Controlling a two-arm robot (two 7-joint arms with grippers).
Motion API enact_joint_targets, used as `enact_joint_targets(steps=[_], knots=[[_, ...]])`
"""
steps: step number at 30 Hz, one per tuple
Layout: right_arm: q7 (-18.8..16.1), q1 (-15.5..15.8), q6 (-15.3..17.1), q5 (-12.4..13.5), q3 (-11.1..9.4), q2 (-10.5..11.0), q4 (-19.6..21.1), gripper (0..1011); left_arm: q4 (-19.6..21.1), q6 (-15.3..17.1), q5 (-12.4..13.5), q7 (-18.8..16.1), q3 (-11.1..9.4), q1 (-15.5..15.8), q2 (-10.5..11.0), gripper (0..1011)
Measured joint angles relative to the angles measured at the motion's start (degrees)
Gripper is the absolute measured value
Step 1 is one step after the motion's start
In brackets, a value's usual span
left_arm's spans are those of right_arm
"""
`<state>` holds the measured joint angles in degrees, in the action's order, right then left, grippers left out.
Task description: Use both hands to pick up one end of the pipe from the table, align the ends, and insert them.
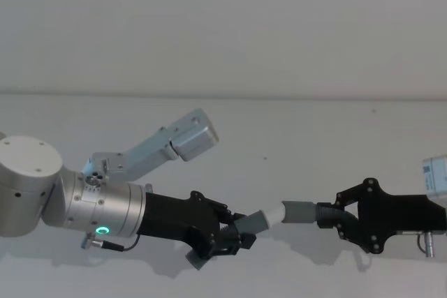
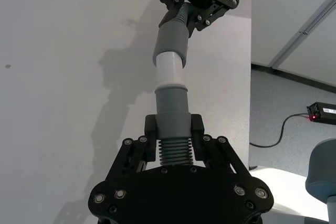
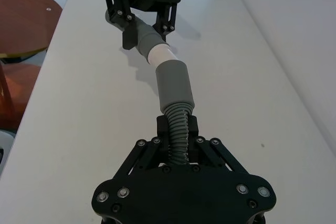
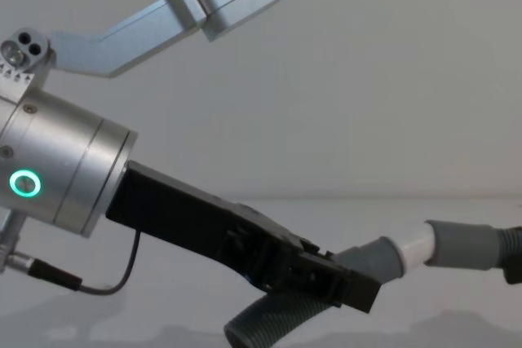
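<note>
Left gripper (image 1: 234, 232): clenched on the plug piece (image 1: 253, 222), fingers (image 2: 195, 128) on the grey collar just past its ribbed part; reaching in from the left on a silver arm (image 1: 84, 204) with a green ring (image 1: 103, 230); held above the table (image 1: 279, 137)

Right gripper (image 1: 334, 215): grasping the socket piece (image 1: 299, 211) by its ribbed hose, fingers (image 3: 191, 127) either side of the ribs; coming in from the right, level with the left gripper

Plug piece: dark grey, bent, ribbed tail hanging below the left gripper in the chest view; white tip (image 1: 271, 215) pointing right toward the socket piece

Socket piece: smooth grey sleeve (image 3: 175, 84) ahead of the ribbed hose (image 3: 178, 132); mouth facing left

Ends: white tip touching the sleeve mouth, seemingly just entered; most of the white still bare between the two grey collars; pieces nearly in line, a slight bend at the joint

Table: white, matte; both pieces off its surface, shadows beneath them
</note>
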<state>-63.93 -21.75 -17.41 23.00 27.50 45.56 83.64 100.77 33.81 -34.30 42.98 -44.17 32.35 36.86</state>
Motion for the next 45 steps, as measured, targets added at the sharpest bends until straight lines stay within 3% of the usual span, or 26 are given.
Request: enact_joint_targets(steps=[45], knots=[[0.1, -1.0, -0.4, 0.4, 1.3, 0.3, -0.2, 164, 0.4, 1.0, -1.4, -2.1, -0.6, 0.3, 0.6, 368]])
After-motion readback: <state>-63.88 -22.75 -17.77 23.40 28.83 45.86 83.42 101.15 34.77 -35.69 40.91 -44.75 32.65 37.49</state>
